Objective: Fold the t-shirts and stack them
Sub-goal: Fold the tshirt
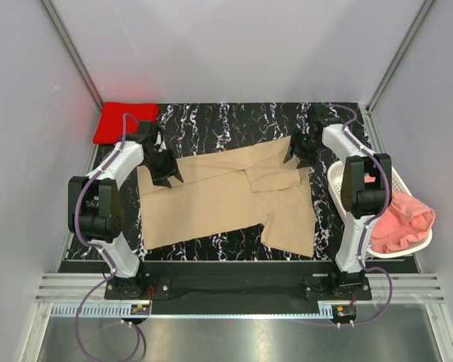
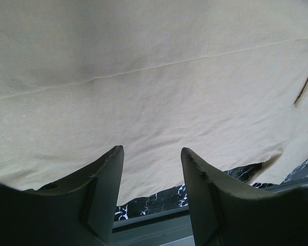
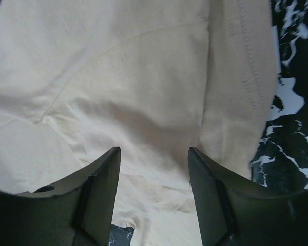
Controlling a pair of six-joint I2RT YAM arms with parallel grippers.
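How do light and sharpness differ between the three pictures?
Top external view: even light, sharp; the red t-shirt throws a red glow on the wall beside it. Left wrist view: the tan t-shirt looks pale cream, and the jaws in front are dark, with little detail. Right wrist view: the same shirt is a dull pale cream, shaded in places, yet its hem stitching is clear.

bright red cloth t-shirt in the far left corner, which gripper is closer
Left. The left gripper is near-right of the bright red cloth t-shirt, at the tan cloth t-shirt's left edge; the right gripper is far across, at its right edge.
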